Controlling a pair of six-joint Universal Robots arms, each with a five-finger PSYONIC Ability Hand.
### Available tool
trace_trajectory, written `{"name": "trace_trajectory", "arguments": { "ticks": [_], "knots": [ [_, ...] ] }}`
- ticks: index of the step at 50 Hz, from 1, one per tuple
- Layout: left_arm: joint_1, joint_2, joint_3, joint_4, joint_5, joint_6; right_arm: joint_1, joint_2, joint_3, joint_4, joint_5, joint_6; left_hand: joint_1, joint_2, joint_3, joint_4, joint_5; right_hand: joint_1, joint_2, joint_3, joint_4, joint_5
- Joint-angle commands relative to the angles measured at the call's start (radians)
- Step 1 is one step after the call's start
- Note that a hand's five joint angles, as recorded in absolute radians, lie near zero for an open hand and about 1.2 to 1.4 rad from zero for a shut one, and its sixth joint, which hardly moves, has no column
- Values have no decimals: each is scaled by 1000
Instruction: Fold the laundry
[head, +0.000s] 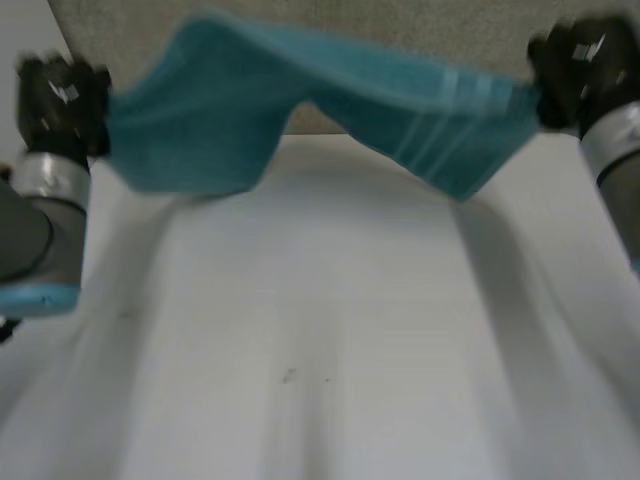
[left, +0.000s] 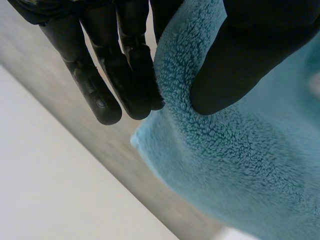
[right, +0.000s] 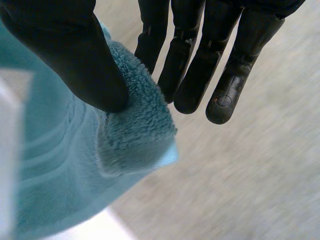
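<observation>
Each pinching an end between thumb and fingers, the left hand (head: 60, 95) and right hand (head: 582, 68) held the towel (head: 330, 105) billowing up over the table (head: 320, 350).

teal towel (head: 220, 110) hangs stretched over white table (head: 320, 330), arching up mid-span. left hand (head: 62, 95) at 10 o'clock holds one end; right hand (head: 580, 70) at 2 o'clock holds the striped end.

— Any writing, label, brand or number to read here?
— None. Nothing legible on anything in any of the three views.
</observation>
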Motion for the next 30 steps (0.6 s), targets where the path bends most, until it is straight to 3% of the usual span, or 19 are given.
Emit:
{"name": "trace_trajectory", "arguments": {
  "ticks": [1, 7, 11, 14, 16, 20, 25, 30],
  "knots": [
    [-3, -115, -151, -11, 31, 9, -47, 98, 157, 43, -11, -16, 280, 199, 201, 200, 255, 422, 215, 209, 203, 337],
    [-10, -112, -255, -67, 32, 49, -87, 85, 212, 54, -13, -74, 280, 199, 201, 200, 255, 422, 215, 209, 203, 337],
    [-7, -17, -304, -148, 29, 87, -100, 1, 230, 159, -20, -140, 280, 199, 201, 200, 255, 422, 215, 209, 203, 337],
    [4, 76, -346, -259, 29, 98, -120, -56, 232, 288, -29, -200, 280, 199, 201, 200, 255, 422, 215, 209, 203, 337],
    [8, 121, -358, -328, 29, 98, -172, -76, 242, 493, -36, -307, 280, 199, 201, 200, 255, 422, 215, 209, 203, 337],
    [20, 240, -383, -527, 32, 96, -248, -110, 300, 700, -25, -492, 280, 199, 201, 200, 255, 422, 215, 209, 203, 337],
    [22, 314, -398, -713, 66, 95, -342, -173, 365, 686, -34, -611, 280, 199, 201, 200, 255, 422, 215, 209, 203, 337],
    [30, 304, -403, -710, 112, 98, -357, -170, 382, 635, -25, -612, 280, 199, 201, 200, 255, 422, 215, 209, 203, 337]
  ]
}}
